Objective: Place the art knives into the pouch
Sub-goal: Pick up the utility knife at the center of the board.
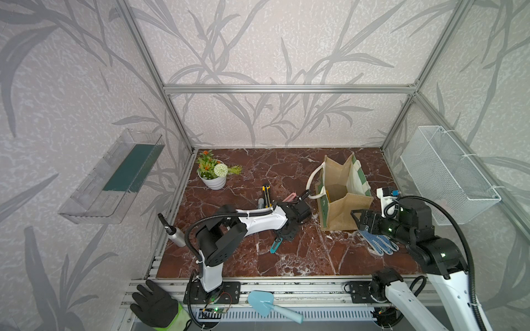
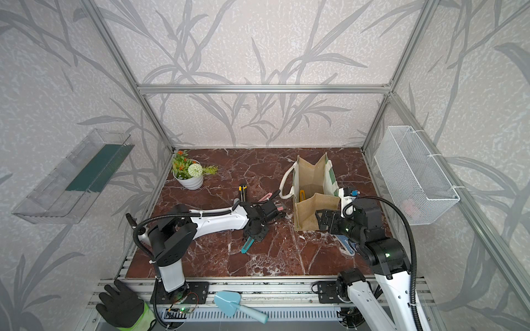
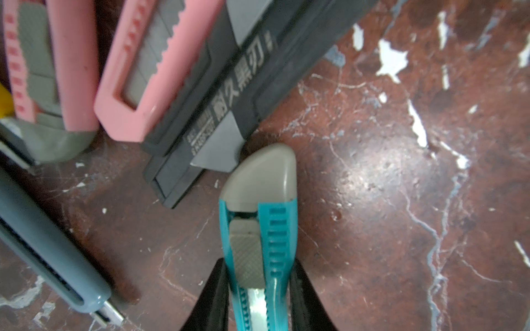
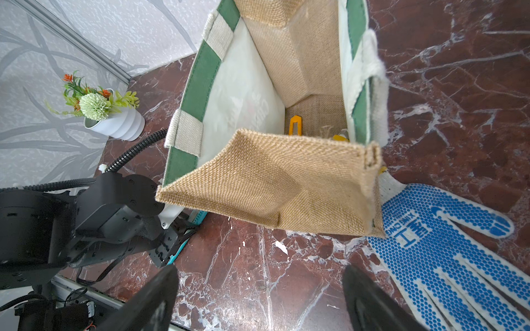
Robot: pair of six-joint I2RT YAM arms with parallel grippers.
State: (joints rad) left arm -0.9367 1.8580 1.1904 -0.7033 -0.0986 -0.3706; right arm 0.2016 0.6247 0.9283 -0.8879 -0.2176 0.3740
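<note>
Grip on the teal art knife [image 3: 258, 226] comes from the left tool [image 3: 258, 260]. Its two black fingers [image 3: 212, 289] press the handle's flanks, drawn in narrow, and the grey cap end sticks out ahead. Whether the knife rests on the bench [image 1: 286, 258] or hangs just above it cannot be told.

Just ahead of that tool's tips lies a black knife [image 3: 218, 94]. A pink knife [image 3: 149, 71] lies against it, a second pink knife [image 3: 57, 63] lies farther along, and a grey-blue knife [image 3: 48, 243] lies off to the side.

The pouch [image 1: 341, 209] stands upright with its mouth open, between the two tools and directly ahead of the right tool [image 4: 258, 286]. A yellow object [image 4: 295, 124] lies on its floor. The right tool's jaws are spread wide and empty, over bare bench just short of the pouch's jute side. A blue-dotted glove [image 4: 444, 243] lies flat beside this tool, its cuff at the pouch's corner.

The bench is red-brown marble pattern with white veins. A white flower pot [image 1: 213, 174] sits in the back corner, well beyond the left tool.

Grey leaf-print wallpaper and aluminium framing close the space in. A clear shelf [image 1: 111, 177] hangs on the wall at the left tool's side, and a white mesh basket [image 1: 450, 174] hangs on the wall at the right tool's side.
</note>
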